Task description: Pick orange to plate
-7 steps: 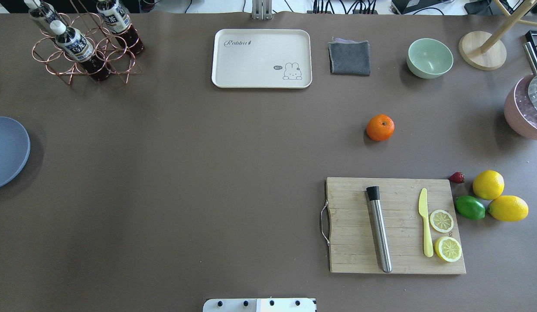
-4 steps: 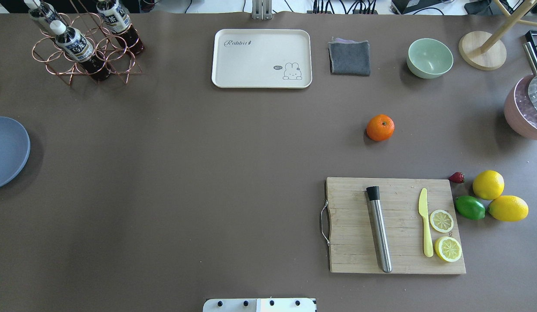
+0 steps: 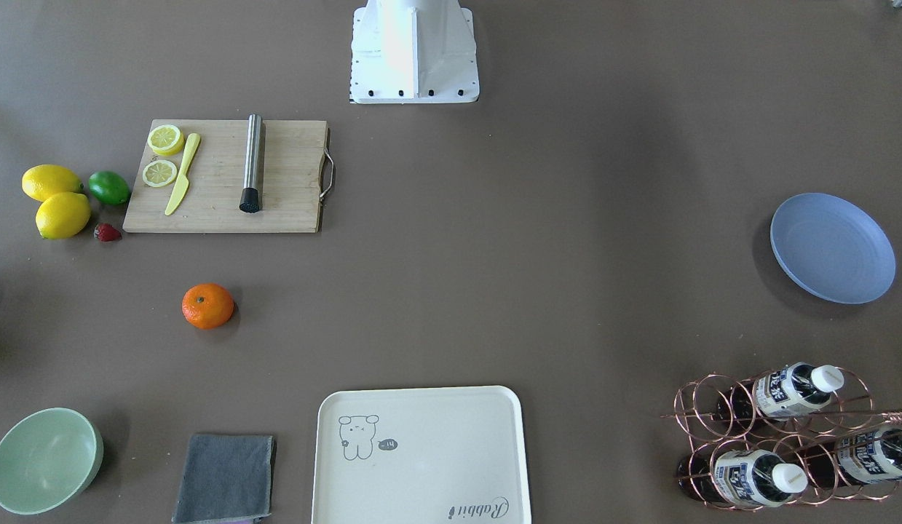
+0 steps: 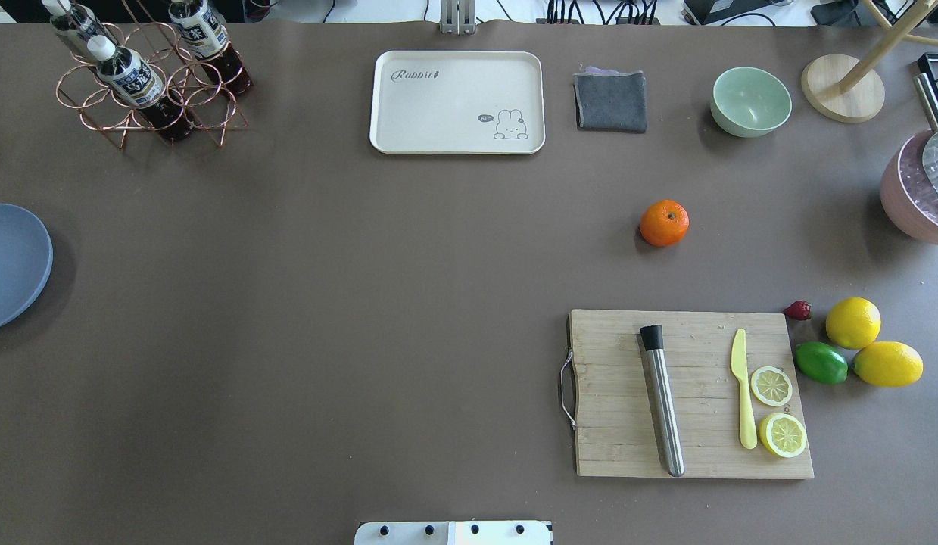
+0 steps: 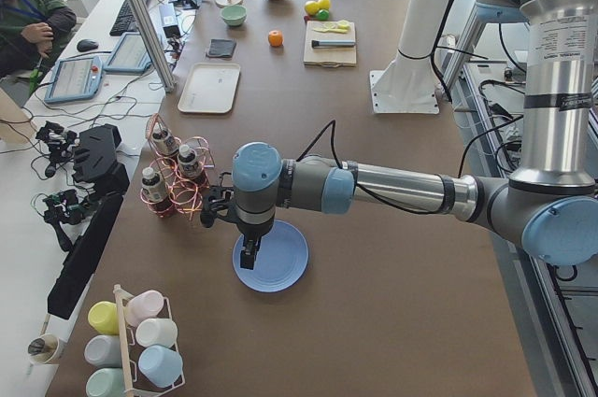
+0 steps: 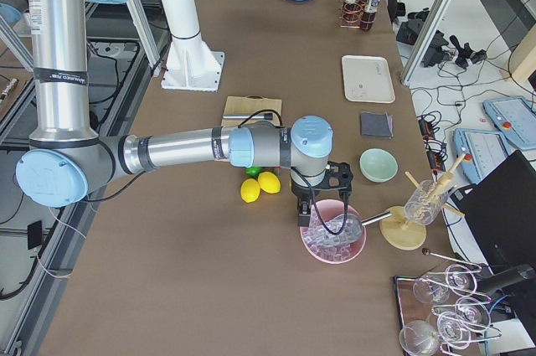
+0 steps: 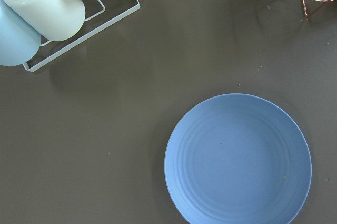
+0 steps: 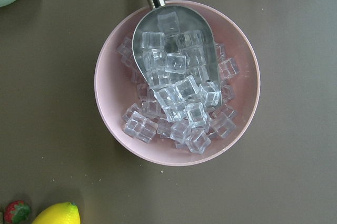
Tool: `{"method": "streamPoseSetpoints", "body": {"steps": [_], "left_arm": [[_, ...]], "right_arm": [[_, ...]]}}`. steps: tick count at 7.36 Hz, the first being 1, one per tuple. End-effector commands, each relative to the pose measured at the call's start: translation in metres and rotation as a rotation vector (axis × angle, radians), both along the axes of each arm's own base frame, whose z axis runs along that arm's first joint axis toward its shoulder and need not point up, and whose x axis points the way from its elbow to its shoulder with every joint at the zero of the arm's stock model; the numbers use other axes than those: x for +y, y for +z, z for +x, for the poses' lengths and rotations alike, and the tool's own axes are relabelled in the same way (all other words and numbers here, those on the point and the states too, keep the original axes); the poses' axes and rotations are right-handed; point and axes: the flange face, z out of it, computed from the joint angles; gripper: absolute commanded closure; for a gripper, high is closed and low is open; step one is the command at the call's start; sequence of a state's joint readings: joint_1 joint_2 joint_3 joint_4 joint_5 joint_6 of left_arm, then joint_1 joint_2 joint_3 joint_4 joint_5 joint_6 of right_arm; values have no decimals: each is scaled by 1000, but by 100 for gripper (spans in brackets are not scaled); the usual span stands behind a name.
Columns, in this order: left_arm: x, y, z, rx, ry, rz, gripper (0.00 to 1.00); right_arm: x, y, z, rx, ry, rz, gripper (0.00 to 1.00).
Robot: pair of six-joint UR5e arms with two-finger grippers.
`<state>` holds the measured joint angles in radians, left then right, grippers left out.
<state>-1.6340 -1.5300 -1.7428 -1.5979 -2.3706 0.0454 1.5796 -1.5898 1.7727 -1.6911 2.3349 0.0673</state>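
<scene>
The orange sits alone on the brown table, past the cutting board, and appears again as the orange and the far-off orange. The light-blue plate lies empty at the table's left end; it is also the plate and the plate. My left gripper hangs over that plate, and I cannot tell whether it is open. My right gripper hovers over the pink ice bowl; I cannot tell its state either. Neither gripper shows in the overhead or front views.
A cutting board carries a steel muddler, a yellow knife and lemon halves; two lemons, a lime and a strawberry lie beside it. A cream tray, grey cloth, green bowl and bottle rack line the far edge.
</scene>
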Motion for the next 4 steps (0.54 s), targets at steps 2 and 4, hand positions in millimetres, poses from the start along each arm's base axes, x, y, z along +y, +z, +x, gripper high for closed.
{"method": "streamPoseSetpoints", "body": {"steps": [2, 4], "left_arm": [[-21, 44, 0, 12, -18, 33, 2], [-19, 103, 0, 6, -19, 117, 2]], "right_arm": [[-11, -14, -8, -5, -13, 26, 0], [-30, -35, -28, -10, 2, 15, 0]]}}
